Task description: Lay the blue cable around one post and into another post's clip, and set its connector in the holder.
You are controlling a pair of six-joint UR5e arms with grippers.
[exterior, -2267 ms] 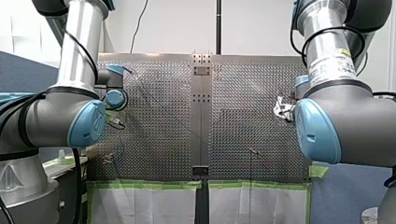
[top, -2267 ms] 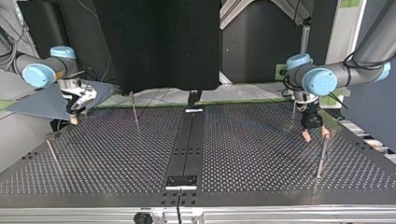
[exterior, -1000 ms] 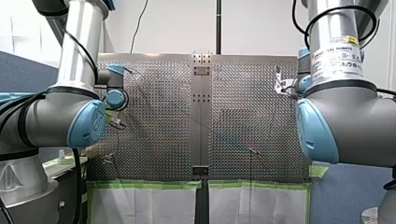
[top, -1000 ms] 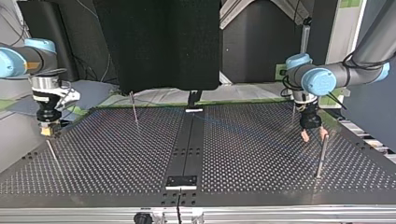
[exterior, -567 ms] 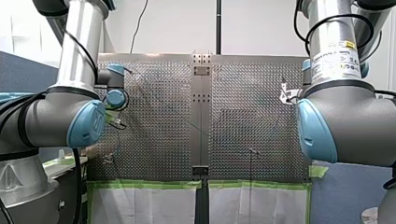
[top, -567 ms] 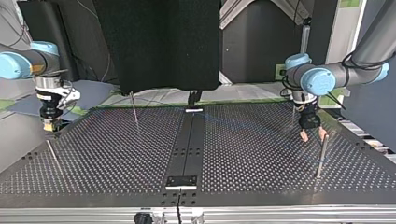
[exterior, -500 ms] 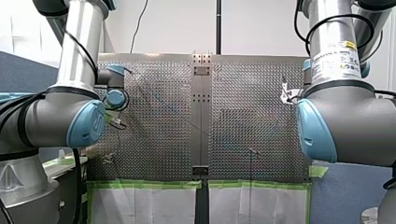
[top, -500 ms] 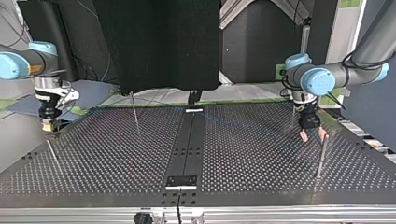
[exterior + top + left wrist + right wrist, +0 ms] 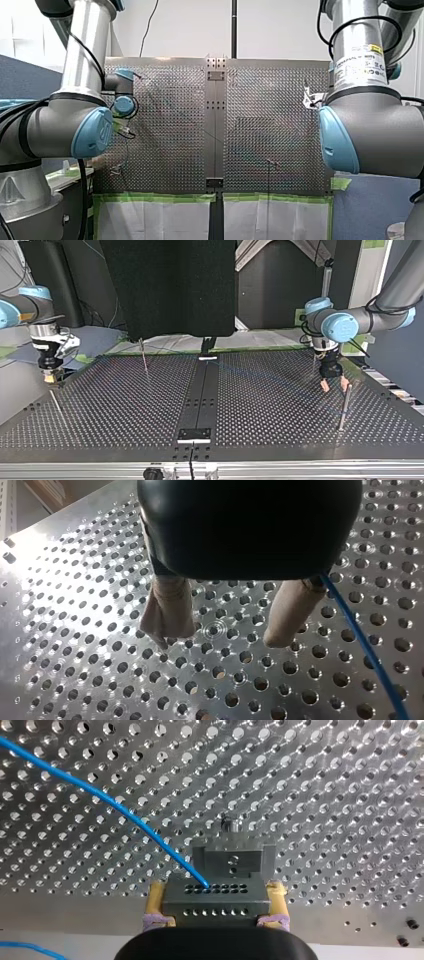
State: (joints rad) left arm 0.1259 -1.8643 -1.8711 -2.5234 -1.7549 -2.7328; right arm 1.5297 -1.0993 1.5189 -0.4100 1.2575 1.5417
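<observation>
Right wrist view is showing my right gripper clamping the grey connector between its yellow pads, just short of the holder. I cannot tell whether the two are touching. The blue cable is running from the connector across the table. My left gripper is standing spread, grasping nothing, with the cable passing beside one finger. In the front view my right arm is hiding most of its gripper.

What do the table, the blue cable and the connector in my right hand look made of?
Table: bare metal, likely aluminium, shiny with drilled holes.
Cable: smooth glossy blue jacket, probably plastic over wire.
Connector: matte dark grey with small holes, metal or hard plastic; cannot tell.
</observation>
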